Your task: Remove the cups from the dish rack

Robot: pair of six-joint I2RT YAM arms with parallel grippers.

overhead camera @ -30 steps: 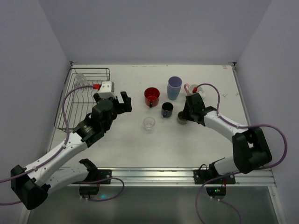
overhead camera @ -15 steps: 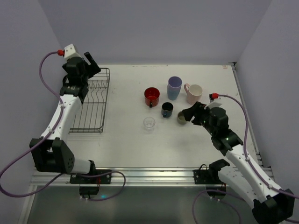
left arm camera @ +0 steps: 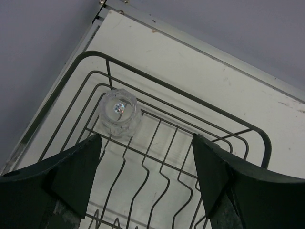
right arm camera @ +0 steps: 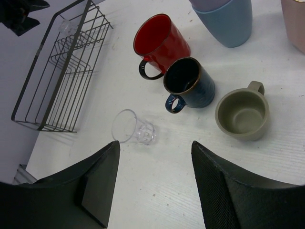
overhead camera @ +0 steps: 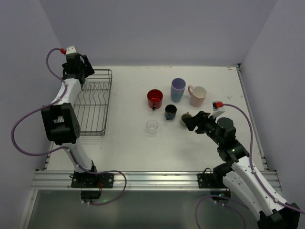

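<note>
The dish rack (overhead camera: pixel 93 107) stands at the table's far left. One clear glass (left arm camera: pixel 120 112) sits upside down in its far corner. My left gripper (overhead camera: pixel 82 71) hangs open above that corner (left arm camera: pixel 147 167), with the glass ahead of its left finger. On the table stand the red mug (overhead camera: pixel 155 98), lavender tumbler (overhead camera: pixel 177 89), pink mug (overhead camera: pixel 197 95), dark blue cup (overhead camera: pixel 170 112), olive mug (right arm camera: pixel 242 114) and another clear glass (overhead camera: pixel 152 126). My right gripper (overhead camera: pixel 193 121) is open and empty, raised just near of the olive mug (right arm camera: pixel 155 176).
Grey walls close in the table on the left, back and right. The rack's raised wire rim (left arm camera: pixel 181 93) and tines surround the glass. The standing cups cluster tightly at the table's middle back. The arm bases sit along the near rail (overhead camera: pixel 152 179).
My left arm has swung from the rack's right edge to the rack's far corner, its jaws narrowing a little. My right gripper opened off the olive mug and rose.
</note>
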